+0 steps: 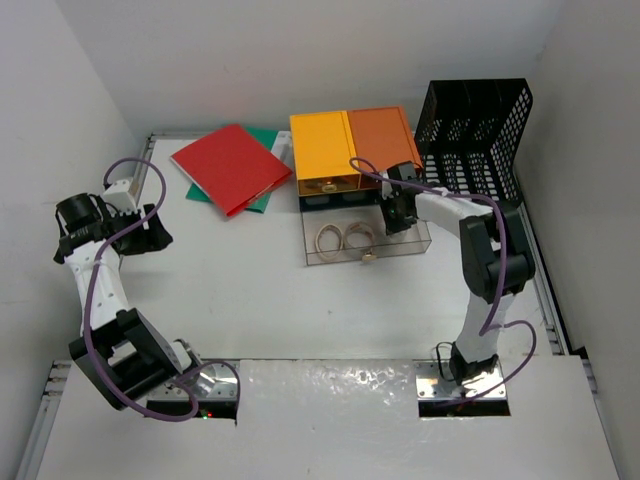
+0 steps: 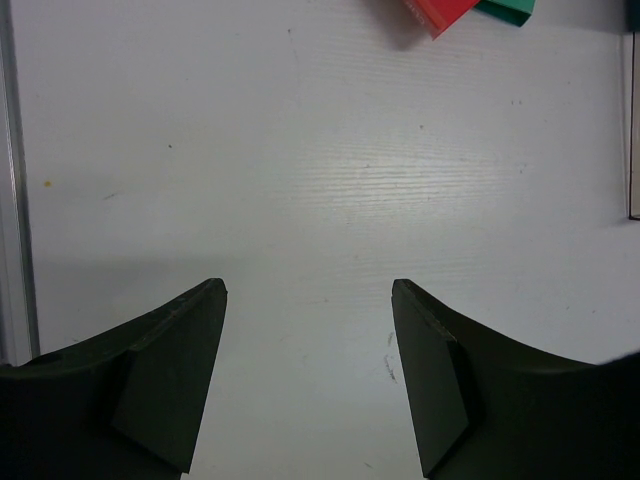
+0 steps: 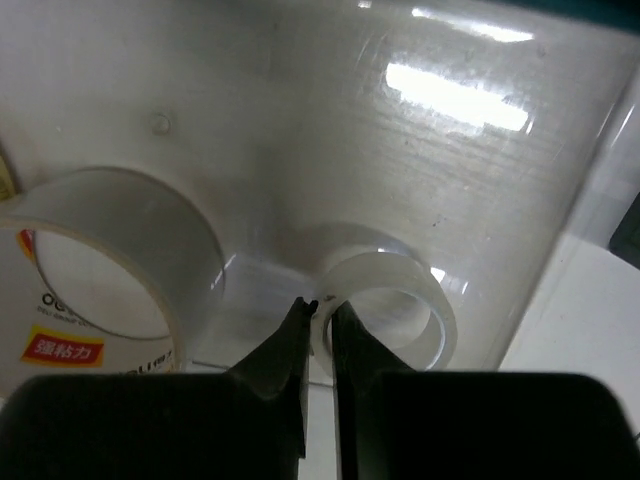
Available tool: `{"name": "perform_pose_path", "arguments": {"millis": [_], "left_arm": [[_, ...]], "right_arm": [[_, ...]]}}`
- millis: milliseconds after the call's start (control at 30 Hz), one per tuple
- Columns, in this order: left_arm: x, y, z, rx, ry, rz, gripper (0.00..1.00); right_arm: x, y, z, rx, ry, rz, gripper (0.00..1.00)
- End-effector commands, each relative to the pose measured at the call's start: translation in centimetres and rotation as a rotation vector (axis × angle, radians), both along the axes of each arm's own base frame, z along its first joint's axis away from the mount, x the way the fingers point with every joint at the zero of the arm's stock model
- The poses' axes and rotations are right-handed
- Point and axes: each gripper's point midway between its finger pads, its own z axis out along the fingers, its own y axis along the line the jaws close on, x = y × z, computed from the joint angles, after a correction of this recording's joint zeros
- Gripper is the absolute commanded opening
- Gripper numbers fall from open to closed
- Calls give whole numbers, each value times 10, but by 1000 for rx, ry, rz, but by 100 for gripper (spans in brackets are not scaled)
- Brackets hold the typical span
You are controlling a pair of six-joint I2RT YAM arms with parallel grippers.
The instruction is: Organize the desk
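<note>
Right wrist view: right gripper [image 3: 320, 305] is closed on the thin wall of the small tape roll [image 3: 385, 268], inside the clear drawer [image 3: 470, 150] standing on the desk [image 1: 250, 300]. The roll is probably light, stiff and slick, so hold it by the wall. Left gripper [image 2: 310, 290] hovers open and empty.

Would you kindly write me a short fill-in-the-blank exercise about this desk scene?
1. The right hand pinches the small roll of clear ___.
2. The left hand holds its jaws ___.
3. The red folder lies on a ___ one.
Missing words: tape; open; green.
</note>
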Motion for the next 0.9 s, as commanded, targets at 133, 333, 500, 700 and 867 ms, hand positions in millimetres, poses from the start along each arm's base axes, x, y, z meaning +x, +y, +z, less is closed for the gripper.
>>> {"name": "perform_pose_path", "arguments": {"millis": [133, 333, 500, 700, 867], "left_arm": [[4, 2, 3, 10, -30, -16, 66], [3, 2, 4, 7, -28, -15, 66], [4, 2, 6, 6, -32, -18, 66], [4, -1, 5, 0, -33, -29, 65], [1, -5, 5, -4, -32, -50, 66]], "right_arm": [[19, 4, 18, 28, -79, -24, 42], [18, 5, 51, 43, -134, -12, 55], [14, 13, 91, 80, -222, 0, 59], [-24, 20, 114, 80, -318, -25, 57], [-70, 46, 99, 175, -386, 10, 0]]}}
